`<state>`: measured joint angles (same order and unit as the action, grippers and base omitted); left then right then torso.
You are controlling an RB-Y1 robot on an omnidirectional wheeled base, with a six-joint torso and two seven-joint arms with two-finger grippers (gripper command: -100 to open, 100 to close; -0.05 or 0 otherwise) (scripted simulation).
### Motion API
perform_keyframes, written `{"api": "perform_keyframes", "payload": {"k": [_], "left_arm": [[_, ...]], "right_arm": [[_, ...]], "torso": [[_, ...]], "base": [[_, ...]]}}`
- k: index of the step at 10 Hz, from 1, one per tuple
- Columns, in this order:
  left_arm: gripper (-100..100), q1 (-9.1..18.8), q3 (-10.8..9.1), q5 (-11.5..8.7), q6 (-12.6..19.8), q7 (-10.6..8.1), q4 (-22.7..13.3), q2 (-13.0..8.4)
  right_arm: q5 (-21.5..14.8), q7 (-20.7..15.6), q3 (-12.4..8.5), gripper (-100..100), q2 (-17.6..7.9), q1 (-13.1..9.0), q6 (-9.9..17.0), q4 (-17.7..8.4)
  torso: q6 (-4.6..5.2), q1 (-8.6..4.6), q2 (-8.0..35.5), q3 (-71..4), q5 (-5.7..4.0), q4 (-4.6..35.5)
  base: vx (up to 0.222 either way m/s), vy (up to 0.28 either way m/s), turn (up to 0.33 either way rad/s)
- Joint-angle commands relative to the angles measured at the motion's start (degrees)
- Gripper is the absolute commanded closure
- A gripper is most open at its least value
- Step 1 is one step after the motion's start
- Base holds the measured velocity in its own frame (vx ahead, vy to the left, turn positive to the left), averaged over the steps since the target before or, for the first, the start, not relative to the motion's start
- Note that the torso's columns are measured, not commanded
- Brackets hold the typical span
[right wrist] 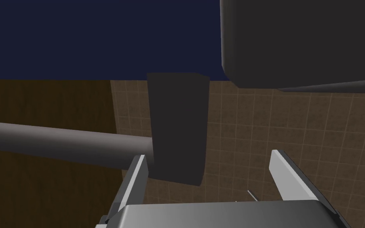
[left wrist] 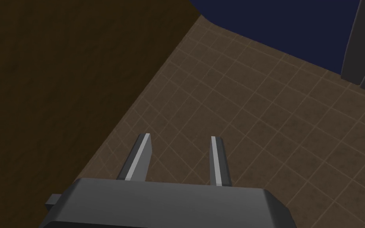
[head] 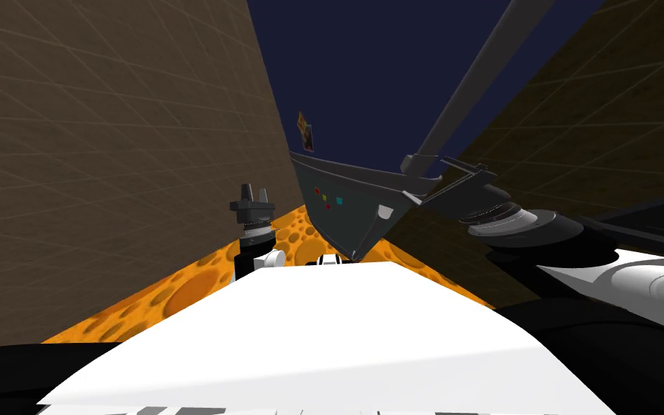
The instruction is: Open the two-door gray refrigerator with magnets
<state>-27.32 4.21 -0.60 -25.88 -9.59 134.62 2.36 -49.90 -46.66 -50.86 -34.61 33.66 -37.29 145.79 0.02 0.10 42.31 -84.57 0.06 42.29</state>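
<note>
The grey refrigerator door (head: 345,209) slants in front of me, with small red, yellow and teal magnets (head: 327,199) on it. A long grey handle bar (head: 467,79) runs up from a dark mount (head: 413,164) on the door. My right gripper (head: 435,180) is at that mount. In the right wrist view the gripper (right wrist: 208,154) is open. The dark mount block (right wrist: 177,126) stands between its fingers, close to one fingertip (right wrist: 139,170), and the bar (right wrist: 59,142) runs off sideways. My left gripper (head: 254,193) is raised beside the tiled wall, open and holding nothing (left wrist: 181,136).
A brown tiled wall (head: 107,158) rises close on my left and a darker brown wall (head: 597,122) on my right. The floor (head: 201,281) is orange with round craters. A small picture (head: 305,133) hangs above the door. A large dark grey body (right wrist: 296,39) sits beyond the right gripper.
</note>
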Motion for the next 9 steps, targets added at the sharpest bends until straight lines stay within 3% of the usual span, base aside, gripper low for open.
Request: {"api": "perform_keyframes", "payload": {"k": [1, 6, 9], "left_arm": [[0, 0.0, 0.01, 0.0, 0.0, 0.00, 0.0, 0.0], [0, 0.0, 0.00, 0.0, 0.0, 0.00, 0.0, 0.0], [0, 0.0, 0.00, 0.0, 0.0, 0.00, 0.0, 0.0]], "right_arm": [[-2.2, 0.5, -0.7, -100, -2.4, -0.5, 2.7, -4.2], [-6.7, 1.9, -3.2, -100, -7.3, -1.1, 8.3, -13.1], [-7.6, 2.2, -3.7, -100, -8.3, -1.2, 9.4, -15.5]], "torso": [[-0.06, -0.02, -0.1, 0.0, -0.03, 0.0], [-0.14, 0.17, -0.2, -0.2, 0.09, -0.1], [-0.07, -0.16, -0.4, -0.2, -0.08, -0.1]], "base": [[-0.155, 0.041, 0.491], [-0.176, 0.063, 0.399], [-0.077, 0.034, 0.211]]}}
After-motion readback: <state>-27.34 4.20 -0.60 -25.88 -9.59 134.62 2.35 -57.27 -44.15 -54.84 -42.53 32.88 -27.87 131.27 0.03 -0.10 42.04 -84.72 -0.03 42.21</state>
